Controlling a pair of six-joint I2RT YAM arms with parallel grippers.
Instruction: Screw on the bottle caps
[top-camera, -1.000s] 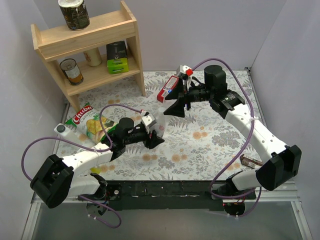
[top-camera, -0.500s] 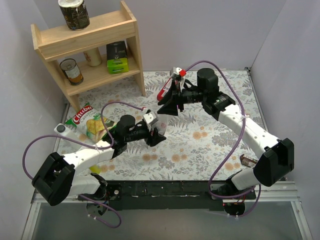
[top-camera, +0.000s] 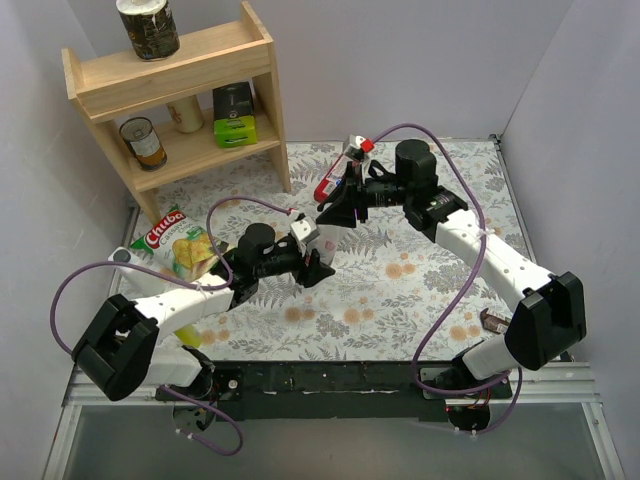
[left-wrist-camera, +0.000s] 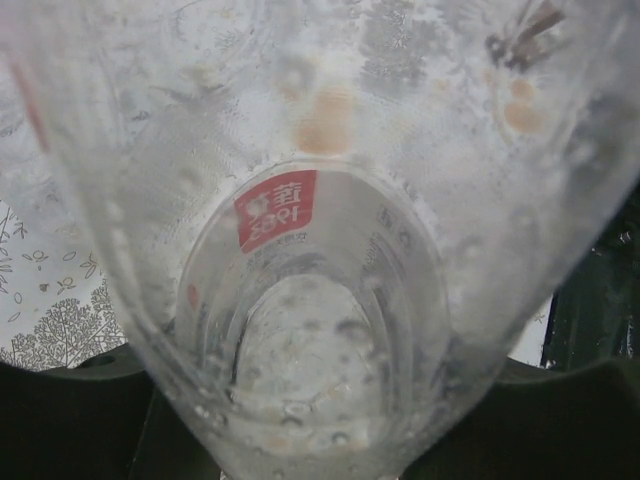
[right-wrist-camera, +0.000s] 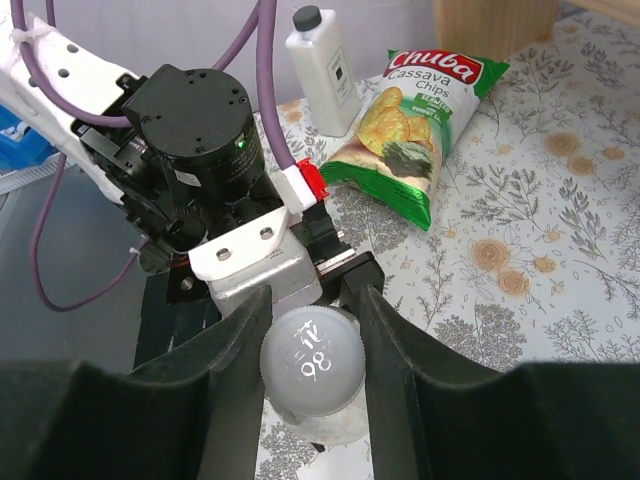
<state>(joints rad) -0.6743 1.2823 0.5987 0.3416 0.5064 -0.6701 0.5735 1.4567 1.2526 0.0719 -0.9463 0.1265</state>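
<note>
The right claw (top-camera: 335, 210) has just swung over to the left and come a bit lower. The left claw (top-camera: 312, 265) has barely moved. A moment ago there was a gap between the two, above the desk (top-camera: 430, 290). Now they are closer to each other.

The right claw is pinching the pale cap (right-wrist-camera: 312, 362) from both sides. In the right wrist view, the cap sits right over the mouth of the clear bottle (left-wrist-camera: 320, 300), and a bit of the bottle peeks out under it. The left claw is squeezed onto that bottle and holds it with its mouth toward the cap.

So I think the lining up is about done and the twisting comes next. I cannot tell if the cap sits flat on the mouth or a little crooked. If it is crooked, the turn may just slip.

I cannot pick out the other bottle or the blue cap here, so I think that pair is not done yet.

The chips bag (right-wrist-camera: 425, 120) lies well apart from all this
</note>
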